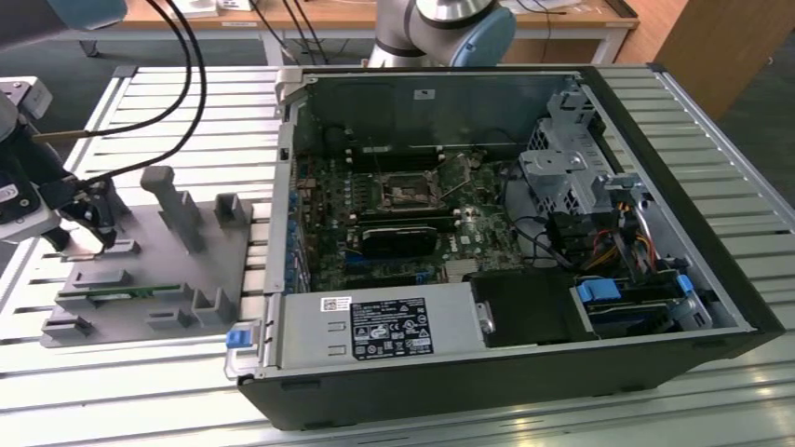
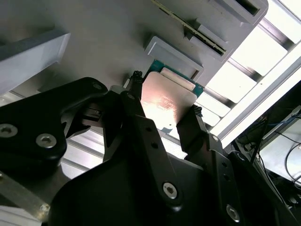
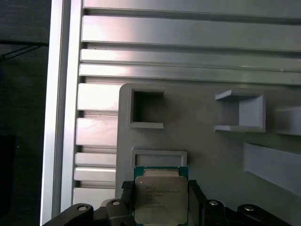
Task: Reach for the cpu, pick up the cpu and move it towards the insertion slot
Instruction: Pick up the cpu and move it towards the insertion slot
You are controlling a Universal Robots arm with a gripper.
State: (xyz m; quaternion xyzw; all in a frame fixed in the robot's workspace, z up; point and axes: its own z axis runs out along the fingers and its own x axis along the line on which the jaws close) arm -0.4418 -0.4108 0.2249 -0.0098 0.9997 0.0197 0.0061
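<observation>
**Hand (image 1: 85,231) pinching the cpu (image 3: 161,195) over the grey tray (image 1: 155,251)**

In both wrist views I see the hand pressed on the cpu. Its two black fingers (image 2: 139,117) sit against two opposite edges of the chip, one on each side. The cpu is a flat square piece with a smooth, silvery metal top that reflects the light. A thin green board rim shows around it. It sits just at a shallow rectangular pocket (image 3: 159,157) of the tray. I cannot tell if it is already lifted from the tray surface.

The tray is matte grey plastic with raised blocks and open box-shaped holders. A thin green memory stick (image 1: 140,291) lies in one of its grooves. The tray rests on a tabletop (image 1: 162,102) made of ribbed, shiny aluminium profiles.

In the exterior view the hand is at the exterior view's left, at the far edge of the tray. The insertion slot (image 1: 404,193), a dark square socket with a bright metal frame, lies on the board inside the open black computer case (image 1: 497,382). It is well apart from the hand, toward the exterior view's right.
</observation>
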